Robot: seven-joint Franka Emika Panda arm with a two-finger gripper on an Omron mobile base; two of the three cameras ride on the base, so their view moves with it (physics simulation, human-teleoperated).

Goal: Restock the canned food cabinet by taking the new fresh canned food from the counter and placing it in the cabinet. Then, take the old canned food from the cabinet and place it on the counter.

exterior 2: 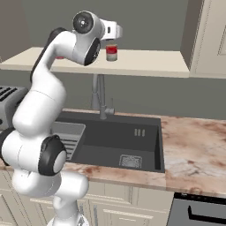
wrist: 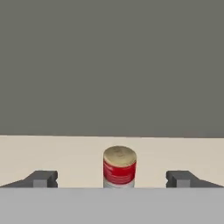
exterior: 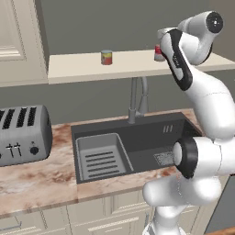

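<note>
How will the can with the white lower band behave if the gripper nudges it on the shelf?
The new can stands upright and squat, so it probably slides rather than tips. If knocked over, its round body would likely roll along the shelf board. It looks rigid.

new red-and-white can upright on cabinet shelf; old can nearby.

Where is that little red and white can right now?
The red and white can stands upright on the cream shelf, above the sink, right of the other can, ahead of the open gripper fingers.
</note>
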